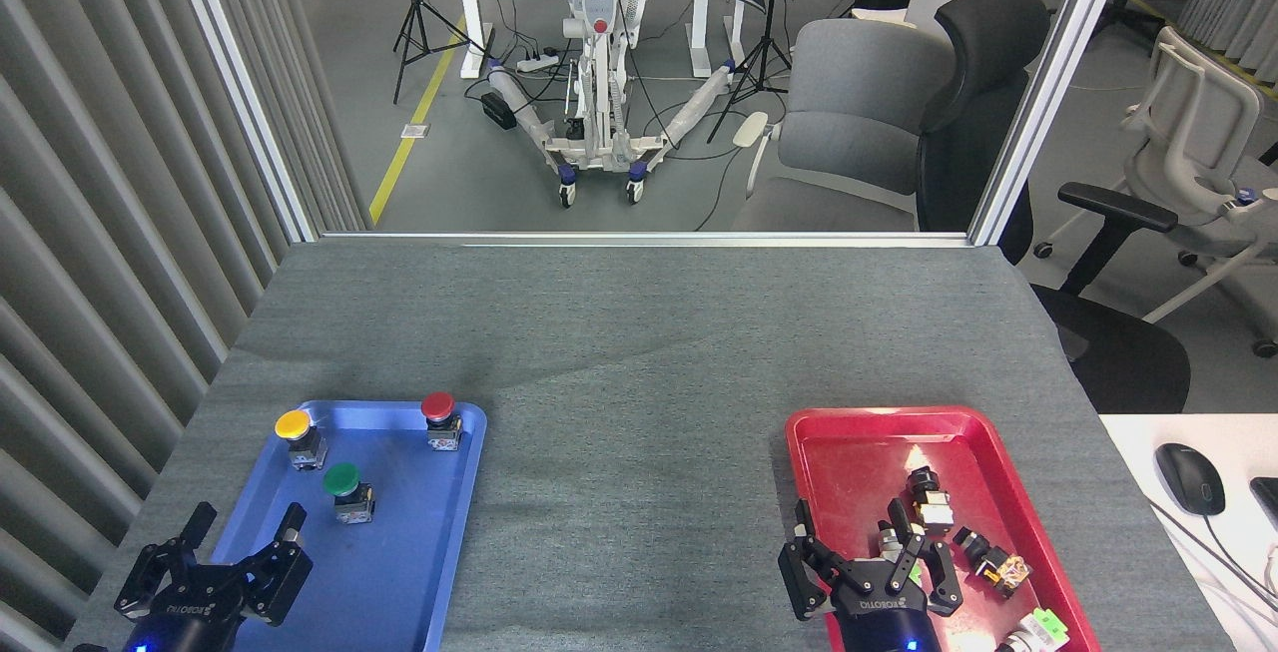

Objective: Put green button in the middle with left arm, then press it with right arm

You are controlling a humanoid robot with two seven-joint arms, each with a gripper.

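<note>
The green button (pixel 344 490) stands upright in the blue tray (pixel 399 552), dark-green cap on a silver-and-black base. My left gripper (pixel 245 524) hangs open at the tray's near left corner, a short way below and left of the button, with nothing between its fingers. The middle (pixel 629 492), plain grey cloth, lies between the two trays. My right gripper (pixel 859 540) is open over the near left part of the red tray (pixel 849 442), holding nothing.
A yellow button (pixel 297 435) and a red button (pixel 440 418) stand at the back of the blue tray. Several small switches (pixel 983 557) lie in the red tray. Office chairs (pixel 859 123) stand beyond the table's far edge. A mouse (pixel 1190 477) rests on the white desk at right.
</note>
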